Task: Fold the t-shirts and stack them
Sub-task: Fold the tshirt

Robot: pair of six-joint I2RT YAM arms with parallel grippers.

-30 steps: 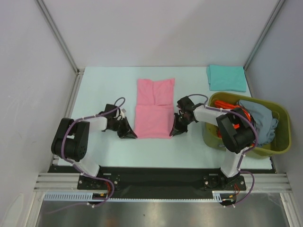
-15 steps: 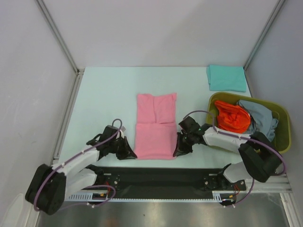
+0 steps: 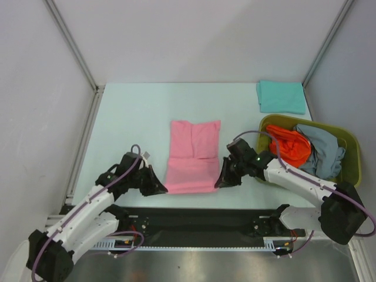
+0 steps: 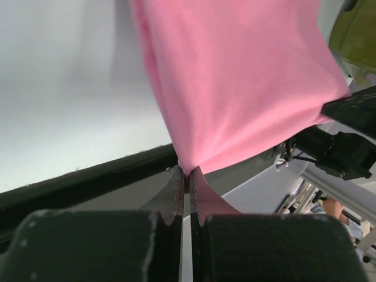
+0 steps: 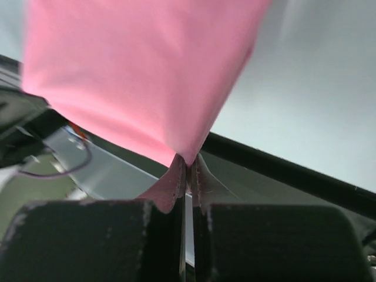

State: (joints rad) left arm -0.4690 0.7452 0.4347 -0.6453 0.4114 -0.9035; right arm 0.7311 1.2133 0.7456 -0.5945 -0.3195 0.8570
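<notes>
left gripper (image 3: 159, 188) and right gripper (image 3: 221, 181) each clamp tight on a near corner of the pink shirt (image 3: 192, 154). its long axis runs away from them; the far end may be the collar.

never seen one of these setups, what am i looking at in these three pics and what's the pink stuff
This is a robot with two arms bolted at the near edge of a table. The wide picture looks down from above: the left arm is on the left, the right arm on the right. The two close-ups come from a camera on each wrist, looking along that arm's jaws. On the table lie a partly folded pink t-shirt and, in the far right corner, a folded teal t-shirt. A green basket at the right holds an orange-red shirt and a grey-blue shirt. Each arm's jaws are shut on a near corner of the pink t-shirt.
</notes>
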